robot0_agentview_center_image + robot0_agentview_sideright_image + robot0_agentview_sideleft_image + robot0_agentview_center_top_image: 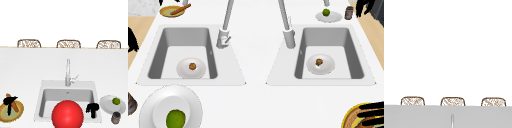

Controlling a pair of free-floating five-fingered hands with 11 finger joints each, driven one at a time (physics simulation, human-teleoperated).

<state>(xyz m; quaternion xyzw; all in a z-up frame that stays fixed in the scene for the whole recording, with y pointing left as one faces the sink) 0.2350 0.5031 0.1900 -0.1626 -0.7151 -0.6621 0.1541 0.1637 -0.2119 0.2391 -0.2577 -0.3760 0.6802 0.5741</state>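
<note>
- The sink sits mid-counter, with a white plate on its floor carrying a small brown food piece; a red ball-like shape fills the front view's foreground over the basin.
- At the counter's left end stands a yellow-rimmed wooden bowl with a brown carrot-like stick lying in it, long axis slanting from back-left to front-right and sticking out over the rim.
- The left hand is directly above that bowl and stick, far nearer to them than the other hand; in the left side view its fingers stretch out straight across the bowl, so it is open and grips nothing, though contact cannot be judged.
- The right hand hangs at the sink's right front edge, fingers curled downward around nothing, just left of a white plate holding a lime, with a dark jar in front.
</note>
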